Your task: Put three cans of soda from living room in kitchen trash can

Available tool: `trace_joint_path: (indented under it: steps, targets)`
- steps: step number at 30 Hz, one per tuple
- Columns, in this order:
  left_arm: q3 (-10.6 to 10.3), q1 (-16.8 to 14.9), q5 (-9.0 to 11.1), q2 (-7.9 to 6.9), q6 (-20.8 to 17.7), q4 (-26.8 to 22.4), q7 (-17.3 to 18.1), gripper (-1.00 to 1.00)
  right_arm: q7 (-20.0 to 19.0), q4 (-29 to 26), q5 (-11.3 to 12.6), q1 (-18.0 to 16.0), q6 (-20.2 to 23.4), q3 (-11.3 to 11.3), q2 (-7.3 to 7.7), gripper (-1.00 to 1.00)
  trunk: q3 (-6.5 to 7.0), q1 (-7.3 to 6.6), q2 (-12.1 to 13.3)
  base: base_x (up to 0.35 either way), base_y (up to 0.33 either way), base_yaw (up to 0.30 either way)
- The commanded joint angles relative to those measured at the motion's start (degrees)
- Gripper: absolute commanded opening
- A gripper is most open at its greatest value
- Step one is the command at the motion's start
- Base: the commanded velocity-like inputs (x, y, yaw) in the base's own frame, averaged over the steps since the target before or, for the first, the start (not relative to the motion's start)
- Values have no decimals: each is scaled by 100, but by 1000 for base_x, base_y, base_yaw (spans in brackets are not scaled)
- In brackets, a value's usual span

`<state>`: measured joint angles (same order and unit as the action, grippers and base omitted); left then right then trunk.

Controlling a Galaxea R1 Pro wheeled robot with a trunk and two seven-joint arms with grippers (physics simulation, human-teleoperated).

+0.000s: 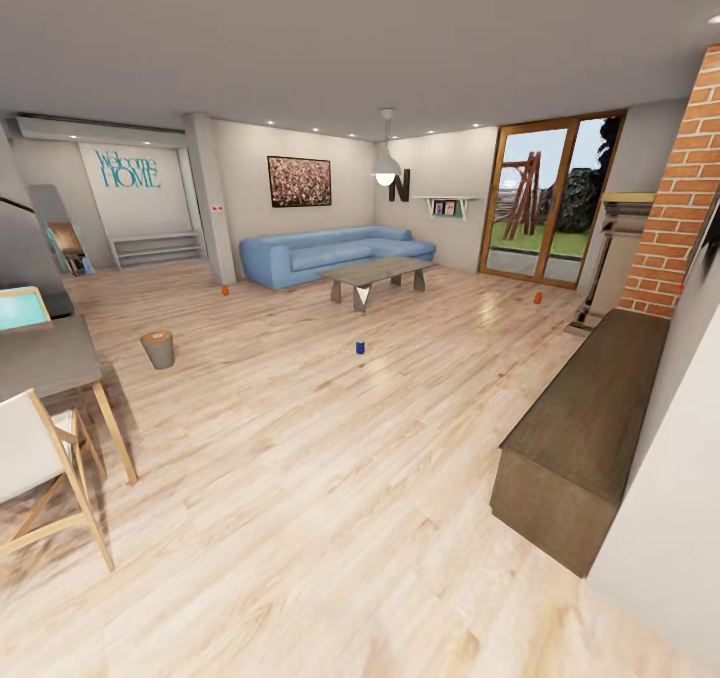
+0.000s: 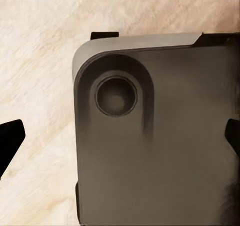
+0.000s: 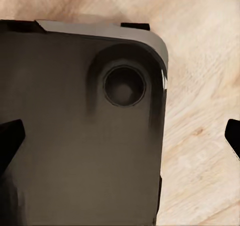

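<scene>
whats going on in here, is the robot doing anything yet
Nothing is being handled yet. The robot looks out over a living room from a distance. Three soda cans stand apart on the wood floor: a dark blue can in the open middle, an orange can by the left end of the blue sofa, and another orange can near the glass doors. The grey bin stands on the floor to the left. Both wrist cameras look down at the robot's dark base, with both grippers open and empty.

Light wood plank floor [image 1: 330, 478]; blue sofa [image 1: 330, 255]; red brick fireplace [image 1: 672, 228]. Grey bin [image 1: 157, 349] — coppery inside. Two orange cans [image 1: 225, 290] [image 1: 537, 298], one dark blue can [image 1: 360, 347]. Dark brown bench [image 1: 585, 428]; teal wall lettering [image 1: 127, 170].
</scene>
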<state>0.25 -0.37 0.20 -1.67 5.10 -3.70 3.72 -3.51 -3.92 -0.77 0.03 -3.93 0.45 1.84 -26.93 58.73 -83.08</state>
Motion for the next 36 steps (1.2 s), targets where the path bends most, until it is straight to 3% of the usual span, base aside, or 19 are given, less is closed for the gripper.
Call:
trace_joint_path:
  steps: [1, 2, 9, 19, 26, 27, 31, 32, 33, 35, 36]
  targets:
    - [0, 0, 1, -4, 33, -33, 33, 100, -33, -33, 0, 0, -33, -2, 14, 100, 0, 0, 0, 0, 0, 0]
    - [0, 1, 2, -6, 786, -421, 218, 100, -347, -252, -1, -1, -1151, -3, 33, 100, 0, 0, 0, 0, 0, 0]
    - [10, 1, 10, -15, 847, -1421, 481, 100, -529, -1186, 4, 0, -1221, -14, 151, 100, 0, 0, 0, 0, 0, 0]
    - [12, 1, 121, -17, 631, -2584, 558, 100, -566, -2663, 7, 5, -1165, -12, 187, 100, 0, 0, 0, 0, 0, 0]
    - [-4, 11, 407, -16, 44, -4837, 572, 100, -611, -4518, 16, 9, -420, -50, 202, 100, 0, 0, 0, 0, 0, 0]
    - [-10, 54, 439, -17, -235, -5860, 570, 100, -748, -5207, 16, 10, -76, -68, 207, 100, 0, 0, 0, 0, 0, 0]
    - [-10, 87, 458, -14, -664, -7038, 569, 100, -955, -6072, 16, 10, 279, -96, 210, 100, 0, 0, 0, 0, 0, 0]
    - [-9, 97, 463, -15, -757, -7509, 559, 100, -1010, -6710, 24, 15, 407, -111, 207, 100, 0, 0, 0, 0, 0, 0]
    - [-9, 97, 463, -15, -757, -7509, 559, 100, -1010, -6710, 24, 15, 407, -111, 207, 100, 0, 0, 0, 0, 0, 0]
    - [-6, 117, 467, -16, -760, -7950, 543, 100, -1064, -7435, 45, 64, 503, -222, 190, 100, 0, 0, 0, 0, 0, 0]
    - [-6, 117, 467, -16, -760, -7950, 543, 100, -1064, -7435, 45, 64, 503, -222, 190, 100, 0, 0, 0, 0, 0, 0]
